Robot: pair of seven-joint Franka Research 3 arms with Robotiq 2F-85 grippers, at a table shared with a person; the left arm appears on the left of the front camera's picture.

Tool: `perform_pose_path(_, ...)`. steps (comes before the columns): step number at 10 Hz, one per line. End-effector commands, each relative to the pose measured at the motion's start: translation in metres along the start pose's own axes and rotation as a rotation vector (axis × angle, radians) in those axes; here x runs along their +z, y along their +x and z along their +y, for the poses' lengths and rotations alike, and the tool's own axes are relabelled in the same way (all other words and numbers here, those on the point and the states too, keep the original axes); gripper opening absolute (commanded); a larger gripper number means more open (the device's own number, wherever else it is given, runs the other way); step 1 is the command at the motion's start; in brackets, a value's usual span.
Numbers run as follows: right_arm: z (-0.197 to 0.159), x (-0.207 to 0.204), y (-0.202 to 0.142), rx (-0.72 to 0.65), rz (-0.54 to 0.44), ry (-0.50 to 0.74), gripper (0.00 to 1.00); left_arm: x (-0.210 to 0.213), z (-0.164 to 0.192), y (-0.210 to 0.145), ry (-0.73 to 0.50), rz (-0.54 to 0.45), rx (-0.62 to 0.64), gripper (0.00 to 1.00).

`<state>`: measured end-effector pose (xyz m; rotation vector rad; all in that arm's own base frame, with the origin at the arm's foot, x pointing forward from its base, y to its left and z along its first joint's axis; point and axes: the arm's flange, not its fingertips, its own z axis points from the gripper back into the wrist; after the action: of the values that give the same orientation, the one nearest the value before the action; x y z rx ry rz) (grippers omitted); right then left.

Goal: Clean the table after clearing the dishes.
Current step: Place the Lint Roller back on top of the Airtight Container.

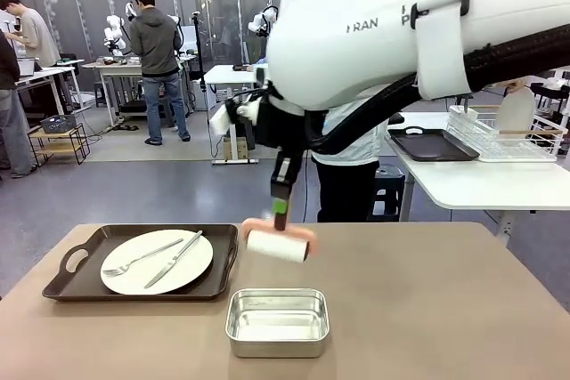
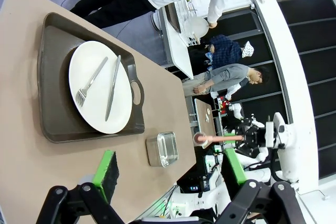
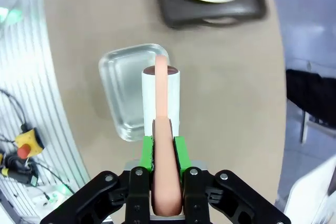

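Right gripper (image 3: 167, 148) clamped on the roller (image 1: 278, 245) handle at frame centre; white roll lies left-right (slightly tilted) above the table (image 1: 427, 309). Left gripper (image 2: 170, 169) jaws apart. Plate (image 1: 191, 269) sits lower left; fork (image 1: 142, 258) and knife (image 1: 175, 259) lie diagonally.

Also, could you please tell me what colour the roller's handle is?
The handle is salmon pink; the right wrist view shows it best.

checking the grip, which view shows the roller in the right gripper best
The right wrist view: the right gripper is shut on the roller by its pink handle, white roll ahead, steel pan behind. The front view shows it side-on, smaller, below the arm. The left wrist view shows it tiny, far off.
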<state>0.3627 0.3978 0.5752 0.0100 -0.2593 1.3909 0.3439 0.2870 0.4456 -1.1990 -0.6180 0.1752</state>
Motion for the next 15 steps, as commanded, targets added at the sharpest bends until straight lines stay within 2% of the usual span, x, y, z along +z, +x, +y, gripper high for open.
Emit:
perform_pose_path(1, 0.022, -0.023, 0.001, 0.114, 0.048, 0.069, 0.21, 0.003, -0.002, 0.0, -0.012, -0.006, -0.003, 1.0)
perform_pose_path(2, 0.03, -0.036, 0.002, 0.137, 0.085, 0.073, 0.21, 0.003, -0.002, 0.0, -0.012, -0.006, -0.003, 1.0)
perform_pose_path(3, 0.034, -0.046, 0.002, 0.071, 0.094, 0.066, 0.21, 0.003, -0.002, 0.0, -0.012, -0.006, -0.003, 1.0)
perform_pose_path(4, 0.039, -0.052, 0.003, -0.016, 0.058, -0.046, 0.21, 0.003, -0.002, 0.0, -0.012, -0.006, -0.003, 1.0)
perform_pose_path(5, 0.037, -0.041, 0.008, 0.101, 0.077, 0.083, 0.21, 0.003, -0.002, 0.0, -0.012, -0.006, -0.003, 1.0)
perform_pose_path(11, 0.035, -0.043, 0.008, 0.081, 0.083, 0.064, 0.21, 0.003, -0.002, 0.0, -0.012, -0.006, -0.003, 1.0)
perform_pose_path(15, 0.001, -0.086, 0.02, 0.138, 0.075, 0.164, 0.21, 0.003, -0.002, 0.0, -0.012, -0.006, -0.003, 1.0)
